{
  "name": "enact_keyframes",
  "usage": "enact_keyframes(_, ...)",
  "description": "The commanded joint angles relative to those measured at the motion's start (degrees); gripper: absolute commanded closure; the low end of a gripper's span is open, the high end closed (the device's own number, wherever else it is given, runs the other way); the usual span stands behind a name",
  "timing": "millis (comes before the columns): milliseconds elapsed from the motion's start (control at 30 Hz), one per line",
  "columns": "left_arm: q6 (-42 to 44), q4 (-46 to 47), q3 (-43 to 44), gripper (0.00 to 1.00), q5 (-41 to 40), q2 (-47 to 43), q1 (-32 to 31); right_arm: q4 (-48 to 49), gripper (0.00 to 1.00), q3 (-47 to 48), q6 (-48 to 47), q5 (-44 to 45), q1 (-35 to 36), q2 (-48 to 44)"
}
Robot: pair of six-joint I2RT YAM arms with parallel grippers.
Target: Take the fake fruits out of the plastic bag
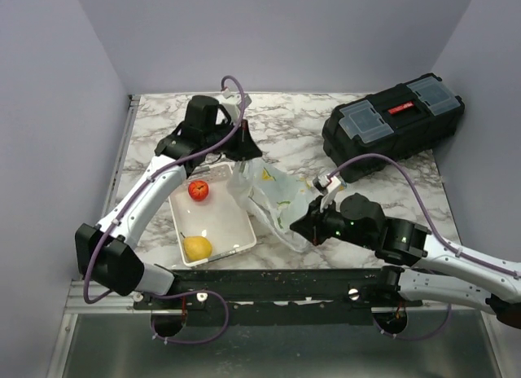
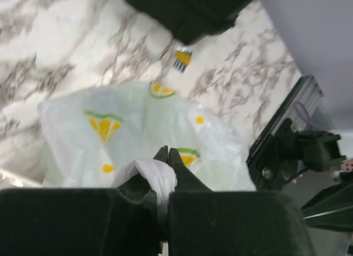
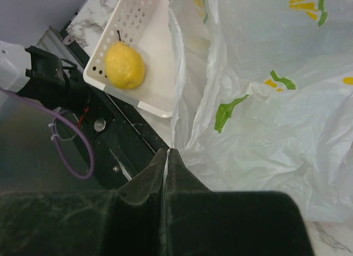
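Observation:
The translucent white plastic bag [image 1: 273, 200] with yellow and green prints is held up above the marble table between the arms. It also shows in the left wrist view [image 2: 138, 140] and the right wrist view [image 3: 265, 101]. My left gripper [image 1: 243, 160] is shut on a bunched handle of the bag at its far end, with the white film between its jaws [image 2: 166, 152]. My right gripper [image 1: 297, 225] is shut on the bag's near edge, a thin strip of film pinched between its jaws [image 3: 167, 153]. No green or purple fake fruits show; the bag's inside is hidden.
A white perforated tray [image 1: 238, 245] left of the bag holds a red apple [image 1: 198, 190] and a yellow pear-like fruit [image 1: 197, 248], the latter also in the right wrist view [image 3: 125, 65]. A black toolbox [image 1: 392, 125] stands at the back right. Grey walls enclose the table.

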Motion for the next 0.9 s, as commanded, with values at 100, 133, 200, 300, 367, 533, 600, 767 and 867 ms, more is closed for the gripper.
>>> enact_keyframes(100,4.50,-1.56,-11.40,1.00,-6.74,-14.54,2.00,-3.55,0.83,1.45,0.19,-1.05,0.09,0.64)
enact_keyframes(133,4.07,-0.79,-13.04,1.00,-7.95,-16.97,2.00,-5.76,0.74,2.19,0.37,0.38,0.10,0.91)
enact_keyframes(200,3.64,1.92,-17.35,1.00,-9.08,-21.76,2.00,-8.99,0.59,3.56,0.48,2.94,0.10,1.30)
enact_keyframes(300,2.56,6.34,-23.21,1.00,-10.77,-28.22,2.00,-10.95,0.25,6.42,-1.14,4.33,0.09,1.43)
enact_keyframes(367,1.83,8.89,-26.35,1.00,-10.63,-31.54,2.00,-12.43,0.16,10.51,-2.38,3.96,0.16,2.31)
enact_keyframes(533,0.29,13.15,-32.36,1.00,-11.04,-36.45,2.01,-13.84,0.00,20.64,-4.99,5.52,0.14,5.32)
enact_keyframes(600,0.04,13.56,-33.47,1.00,-11.24,-37.38,2.01,-13.87,0.00,23.85,-5.92,3.53,0.09,7.20)
enact_keyframes(767,-0.48,14.06,-35.17,1.00,-10.78,-39.54,2.00,-12.02,0.00,27.33,-6.07,5.27,0.09,13.67)
enact_keyframes(867,-0.57,14.45,-36.51,1.00,-10.78,-41.41,2.00,-13.06,0.00,30.11,-7.55,8.24,0.13,21.13)
